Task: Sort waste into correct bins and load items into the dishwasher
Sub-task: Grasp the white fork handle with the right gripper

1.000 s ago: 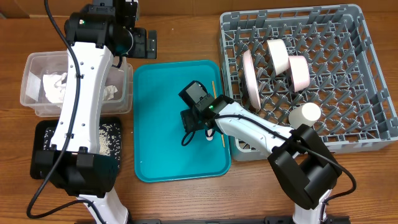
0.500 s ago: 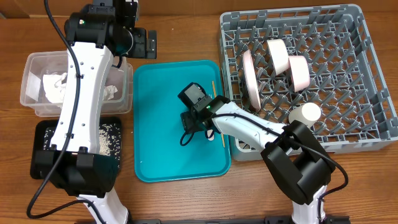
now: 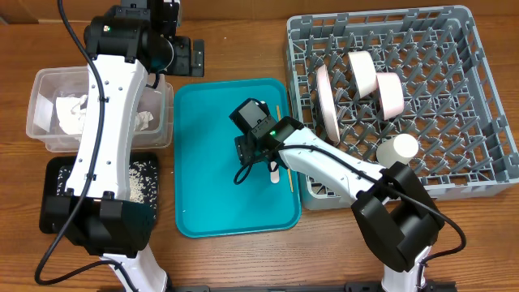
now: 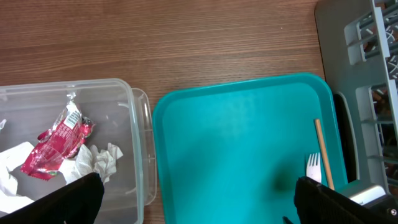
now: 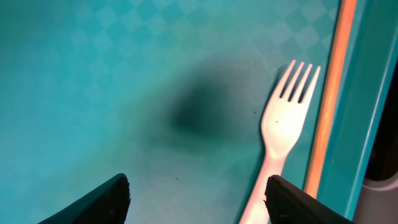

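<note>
We take the fork (image 5: pixel 277 134) as the thing in hand. It lies flat on the tray (image 3: pixel 203 162), by the right rim, tines to the far side and handle running near. The chopstick (image 5: pixel 328 93) lies just to its right, along the rim. The two run close together, and we cannot tell whether they touch lower down.

The right gripper (image 5: pixel 196 198) hangs over this spot with its fingers apart and nothing between them but bare tray and the fork's handle, which passes close by the right finger. The left gripper (image 4: pixel 199 198) is spread wide and empty, above the far edge where tub (image 4: pixel 124 112) meets tray.

We judge the fork very light, thin and fairly stiff, with a smooth skin on an equally slick tray. It will likely skid or spin if pushed from one side only. We would pinch the handle across its narrow edges, a little below the tines, where it is most even. The tines are the weak part and we would leave them alone. The chopstick could be caught in the same pinch, so we would come in from the left side.
</note>
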Controlling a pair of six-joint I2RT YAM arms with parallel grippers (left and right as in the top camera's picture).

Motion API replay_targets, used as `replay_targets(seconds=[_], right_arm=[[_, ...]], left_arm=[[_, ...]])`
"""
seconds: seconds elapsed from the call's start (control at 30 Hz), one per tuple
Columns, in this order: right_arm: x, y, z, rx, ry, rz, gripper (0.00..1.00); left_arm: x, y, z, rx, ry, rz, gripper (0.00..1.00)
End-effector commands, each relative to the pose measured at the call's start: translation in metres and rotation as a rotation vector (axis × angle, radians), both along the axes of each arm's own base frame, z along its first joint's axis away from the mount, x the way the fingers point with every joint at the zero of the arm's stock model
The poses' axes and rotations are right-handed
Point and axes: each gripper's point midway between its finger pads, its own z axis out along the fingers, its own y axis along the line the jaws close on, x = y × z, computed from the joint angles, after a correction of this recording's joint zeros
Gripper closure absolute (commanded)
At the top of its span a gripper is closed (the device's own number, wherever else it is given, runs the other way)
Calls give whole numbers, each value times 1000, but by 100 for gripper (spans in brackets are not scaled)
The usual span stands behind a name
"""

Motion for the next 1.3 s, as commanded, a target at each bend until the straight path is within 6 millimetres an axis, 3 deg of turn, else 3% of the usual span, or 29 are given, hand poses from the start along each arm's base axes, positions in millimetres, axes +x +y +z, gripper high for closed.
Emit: replay_targets(seconds=[0.0, 0.23, 0.4, 0.9, 1.13, 1.27], right_arm=[[5, -6, 7, -3, -33, -24, 28], [11, -21, -15, -65, -32, -100, 28], [16, -28, -17, -44, -19, -175, 28], [10, -20, -38, 29, 50, -205, 29], [9, -19, -49, 29, 69, -227, 42], [10, -19, -49, 30, 69, -227, 55]], left_arm=[[1, 0, -4, -2, 10, 15, 0], [1, 0, -4, -2, 10, 15, 0], [1, 0, -4, -2, 9, 15, 0], [1, 0, -4, -2, 9, 15, 0], [1, 0, -4, -2, 10, 15, 0], [1, 0, -4, -2, 9, 15, 0]])
